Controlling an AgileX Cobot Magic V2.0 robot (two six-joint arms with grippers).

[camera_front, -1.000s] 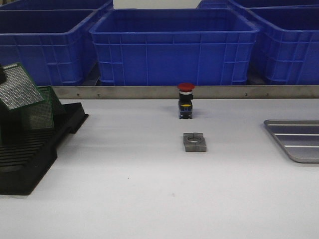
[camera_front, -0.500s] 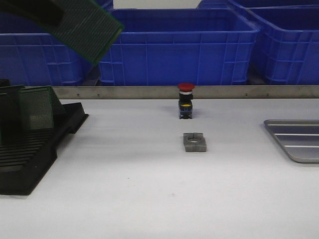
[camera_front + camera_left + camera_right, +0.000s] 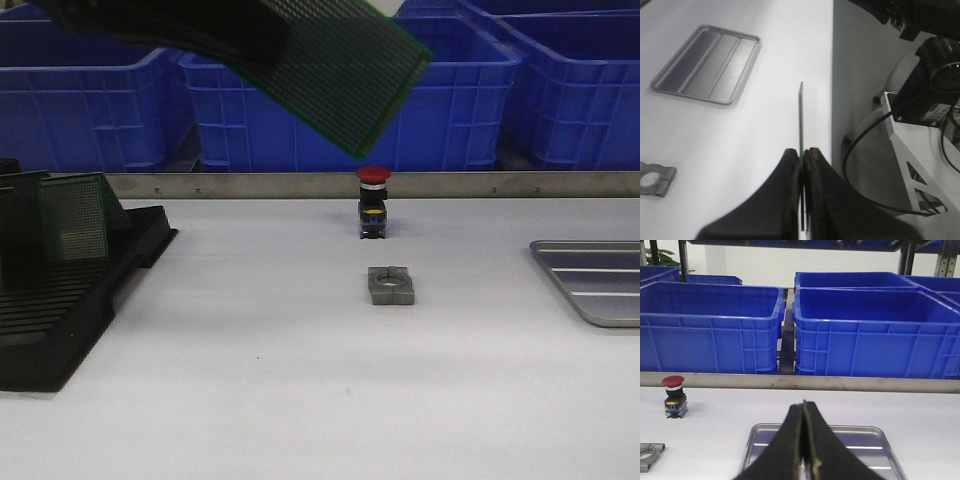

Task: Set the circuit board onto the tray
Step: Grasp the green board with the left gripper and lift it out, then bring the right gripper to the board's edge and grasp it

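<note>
My left gripper (image 3: 265, 45) is high over the table's middle, shut on a green circuit board (image 3: 350, 75) that hangs tilted in the air. In the left wrist view the board (image 3: 801, 115) shows edge-on between the closed fingers of the gripper (image 3: 802, 156). The silver tray (image 3: 595, 280) lies flat at the table's right edge, also seen in the left wrist view (image 3: 707, 65). My right gripper (image 3: 804, 407) is shut and empty, just in front of the tray (image 3: 860, 440); it does not show in the front view.
A black slotted rack (image 3: 70, 300) at the left holds more green boards (image 3: 75, 215). A red push button (image 3: 373, 205) and a grey metal bracket (image 3: 390, 285) sit mid-table. Blue crates (image 3: 350, 100) stand behind a metal rail.
My left gripper has lifted the board from the rack and carried it up and to the right, from the far left to above the table's middle. The right gripper stays out of the front view.
</note>
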